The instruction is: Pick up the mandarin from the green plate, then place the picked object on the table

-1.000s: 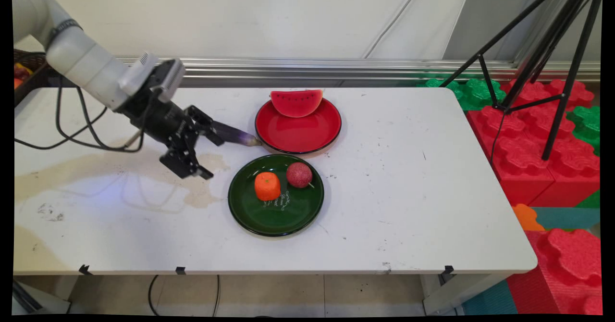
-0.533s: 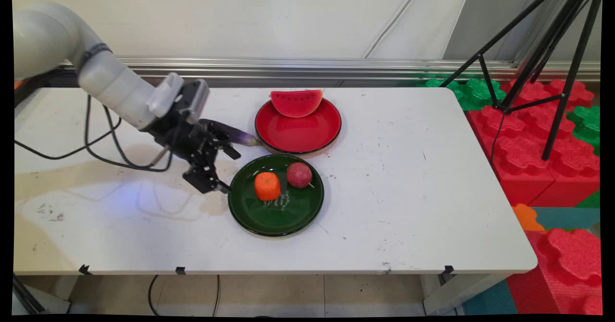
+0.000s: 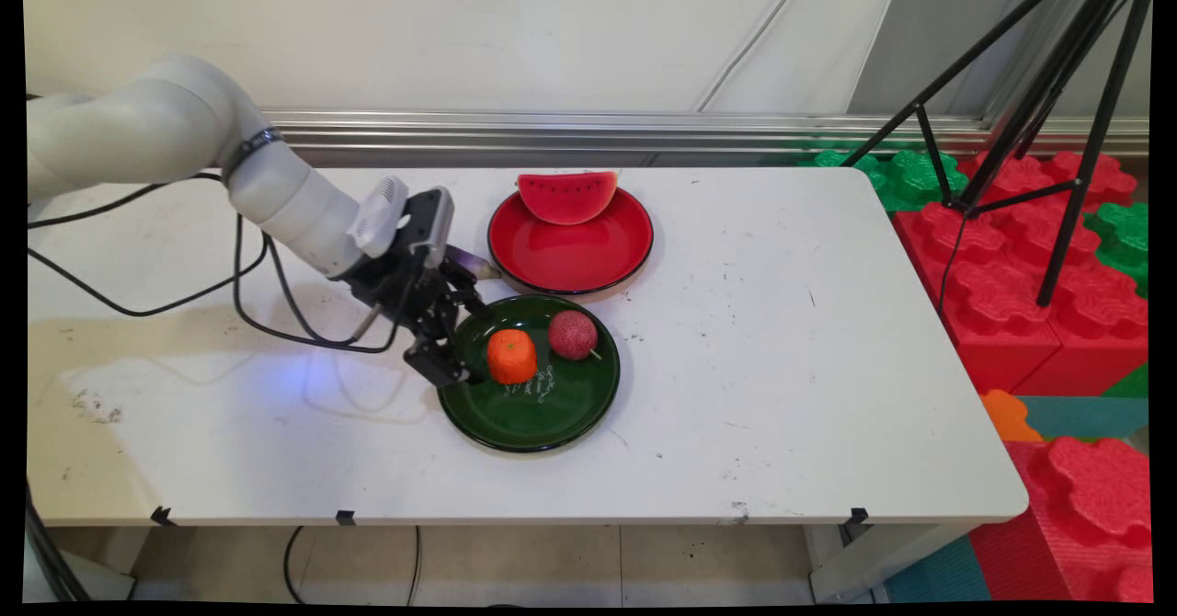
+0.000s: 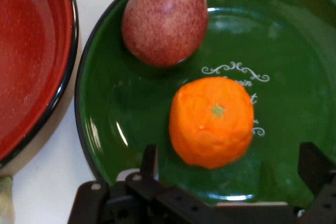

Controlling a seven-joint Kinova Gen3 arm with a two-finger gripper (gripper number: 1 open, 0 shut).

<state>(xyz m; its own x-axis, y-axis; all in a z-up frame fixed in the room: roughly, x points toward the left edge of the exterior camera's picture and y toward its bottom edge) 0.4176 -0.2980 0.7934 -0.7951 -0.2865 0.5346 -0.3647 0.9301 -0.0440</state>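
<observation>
An orange [image 3: 511,356] [image 4: 211,121] sits on the left part of a dark green plate [image 3: 552,414] [image 4: 294,35], with a reddish passion fruit [image 3: 573,334] [image 4: 164,19] beside it. My gripper [image 3: 471,345] [image 4: 231,161] is open over the plate's left rim. Its fingers stand on either side of the orange, close to it but apart from it. Just behind the gripper lies a purple eggplant [image 3: 476,263], mostly hidden by the hand.
Behind the green plate is a red plate [image 3: 570,262] [image 4: 26,51] with a watermelon slice [image 3: 567,195] on its far rim. Black cables [image 3: 184,299] hang over the table's left half. A black tripod [image 3: 1039,129] and red and green foam blocks [image 3: 1002,285] stand beyond the right edge.
The arm has swung right and towards the near side, carrying the open gripper from beside the eggplant to the green plate's left rim at the orange. Nothing on the table moved.
</observation>
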